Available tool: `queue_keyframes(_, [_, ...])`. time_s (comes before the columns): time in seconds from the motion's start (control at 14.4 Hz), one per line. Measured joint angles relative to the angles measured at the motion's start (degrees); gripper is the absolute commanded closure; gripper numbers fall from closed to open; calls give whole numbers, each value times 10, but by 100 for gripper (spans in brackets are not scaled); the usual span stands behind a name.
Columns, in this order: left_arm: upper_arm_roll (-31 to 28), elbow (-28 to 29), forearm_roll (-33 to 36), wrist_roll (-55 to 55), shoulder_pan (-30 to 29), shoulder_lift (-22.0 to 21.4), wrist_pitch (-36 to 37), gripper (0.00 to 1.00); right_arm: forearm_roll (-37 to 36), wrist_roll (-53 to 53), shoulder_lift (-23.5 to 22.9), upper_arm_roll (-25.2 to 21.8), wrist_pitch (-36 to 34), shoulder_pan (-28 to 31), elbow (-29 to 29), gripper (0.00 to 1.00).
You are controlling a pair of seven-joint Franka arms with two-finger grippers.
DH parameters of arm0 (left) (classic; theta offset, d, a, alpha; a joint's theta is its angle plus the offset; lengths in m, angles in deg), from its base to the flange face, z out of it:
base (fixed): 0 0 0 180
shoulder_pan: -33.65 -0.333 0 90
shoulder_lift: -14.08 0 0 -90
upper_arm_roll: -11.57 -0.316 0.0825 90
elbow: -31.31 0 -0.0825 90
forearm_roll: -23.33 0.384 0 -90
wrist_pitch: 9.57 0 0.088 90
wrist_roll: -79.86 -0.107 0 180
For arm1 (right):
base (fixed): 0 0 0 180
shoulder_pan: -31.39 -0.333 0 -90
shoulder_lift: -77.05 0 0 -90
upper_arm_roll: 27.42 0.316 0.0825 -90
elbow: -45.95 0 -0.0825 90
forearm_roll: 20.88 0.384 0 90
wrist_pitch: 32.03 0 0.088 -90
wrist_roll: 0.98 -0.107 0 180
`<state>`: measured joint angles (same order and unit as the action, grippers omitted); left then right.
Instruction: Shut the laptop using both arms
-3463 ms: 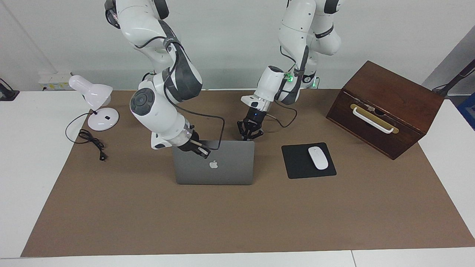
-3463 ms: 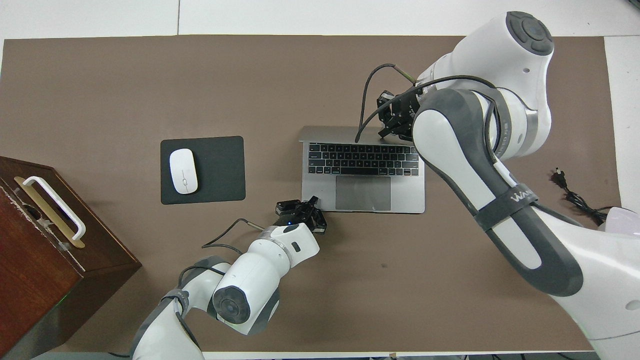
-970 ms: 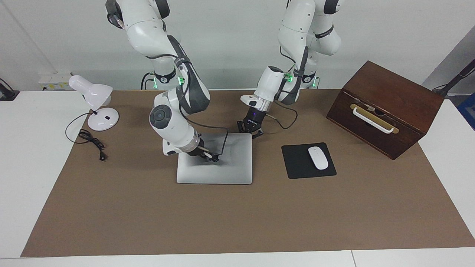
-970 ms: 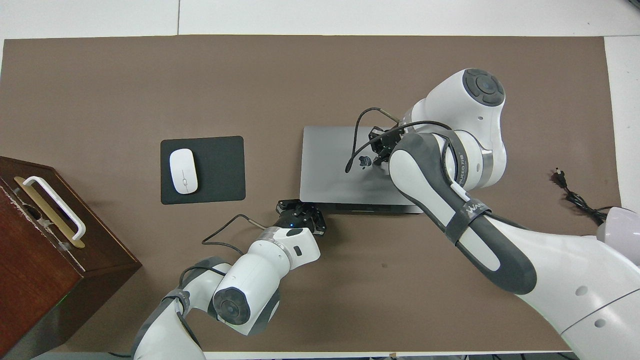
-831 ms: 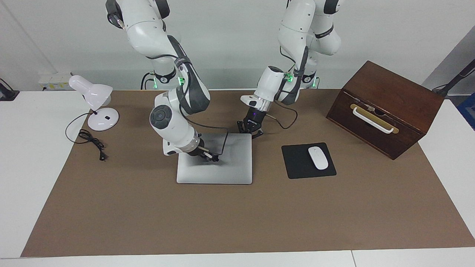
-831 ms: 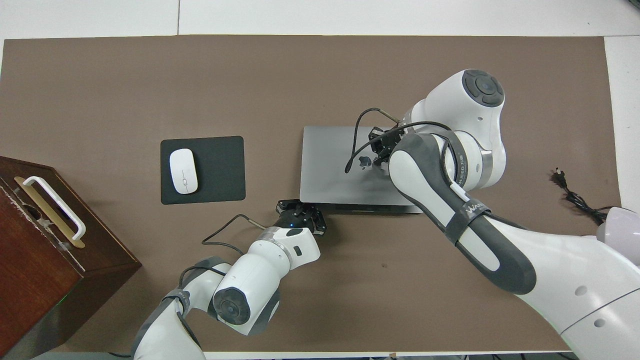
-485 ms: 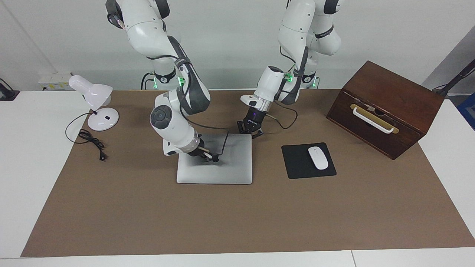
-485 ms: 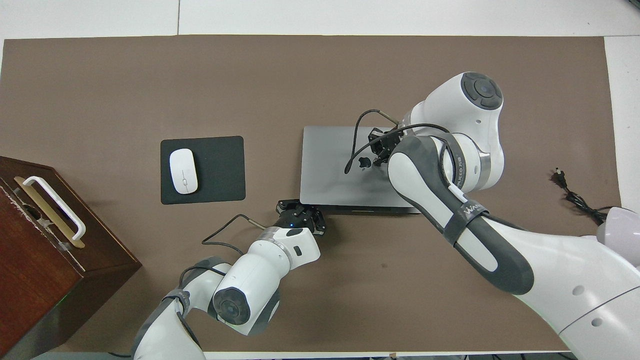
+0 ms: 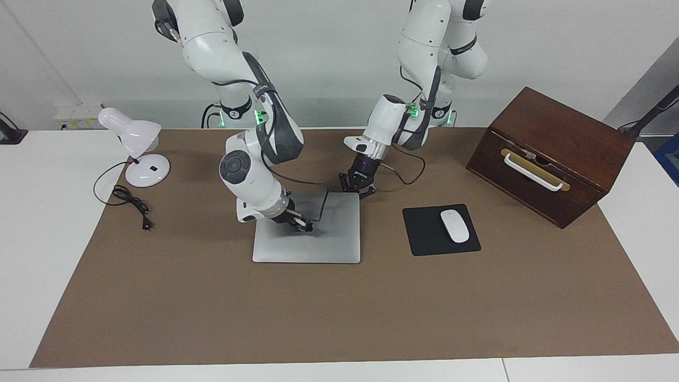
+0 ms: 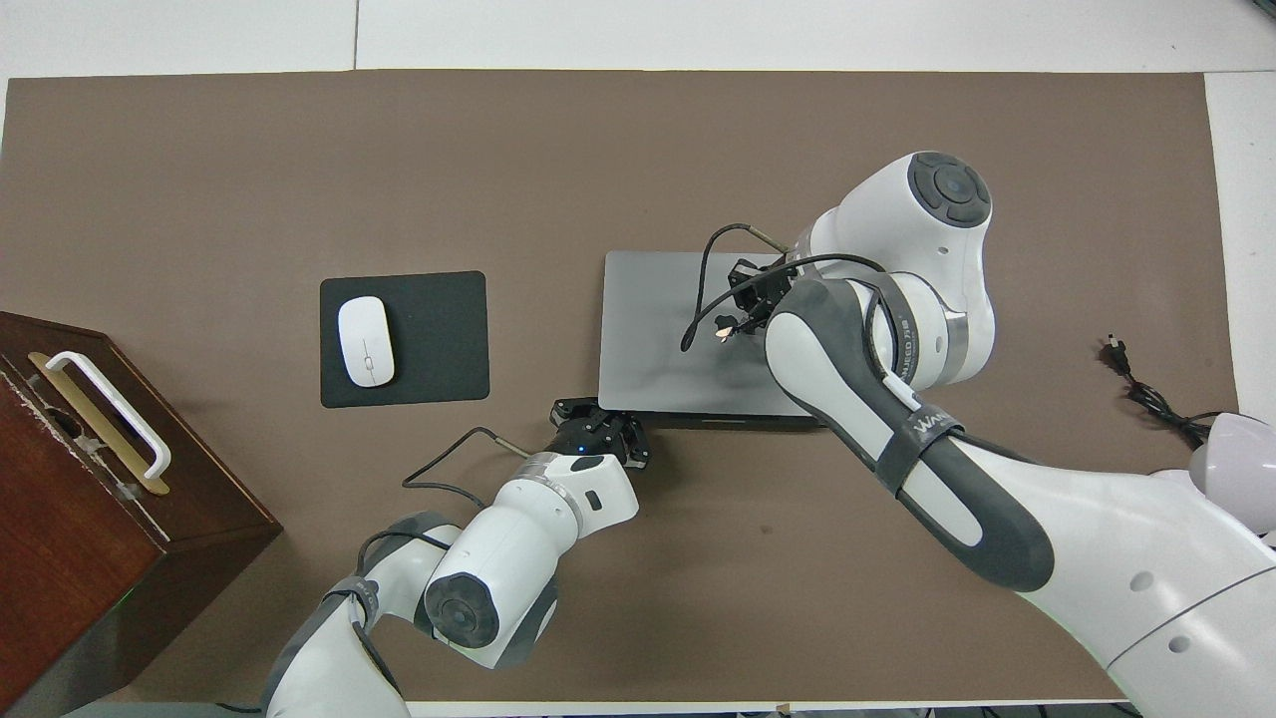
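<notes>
The silver-grey laptop (image 9: 329, 246) lies closed and flat on the brown mat, and shows as a plain grey lid in the overhead view (image 10: 648, 339). My right gripper (image 9: 305, 227) rests on the middle of the lid and is right by the apple logo in the overhead view (image 10: 733, 321). My left gripper (image 9: 359, 188) is open at the laptop's corner nearest the robots, toward the left arm's end. In the overhead view (image 10: 598, 411) it sits at that corner's edge.
A black mousepad (image 9: 424, 236) with a white mouse (image 9: 454, 225) lies beside the laptop toward the left arm's end. A brown wooden box (image 9: 551, 154) stands at that end. A white desk lamp (image 9: 135, 140) and its cable (image 9: 130, 201) are at the right arm's end.
The lid stood upright 3.5 s ago and now lies flat. In the last second my right gripper slid slightly along the lid toward the left arm's end. The left arm has not moved.
</notes>
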<state>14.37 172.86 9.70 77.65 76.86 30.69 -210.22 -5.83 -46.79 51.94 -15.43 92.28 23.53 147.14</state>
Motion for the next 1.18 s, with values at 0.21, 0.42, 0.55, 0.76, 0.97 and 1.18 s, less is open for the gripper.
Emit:
queue_keyframes(0.21, [0, 0, 0, 0, 0, 0, 0, 100, 0, 0, 0, 0, 0, 0, 0, 100])
queue_keyframes(0.42, [0, 0, 0, 0, 0, 0, 0, 100, 0, 0, 2, 0, 0, 0, -1, 100])
queue_keyframes(0.55, [0, 0, 0, 0, 0, 0, 0, 100, 0, 0, 6, 0, 0, 0, -4, 100])
queue_keyframes(0.76, [0, 0, 0, 0, 0, 0, 0, 100, 0, 0, 11, 0, -5, 0, -17, 100])
queue_keyframes(0.97, [0, 0, 0, 0, 0, 0, 0, 100, -8, 2, 17, 0, -11, 0, -30, 100])
queue_keyframes(1.18, [-2, -1, 0, 0, -1, 0, 0, 100, -22, 34, 30, 0, -18, 1, -36, 100])
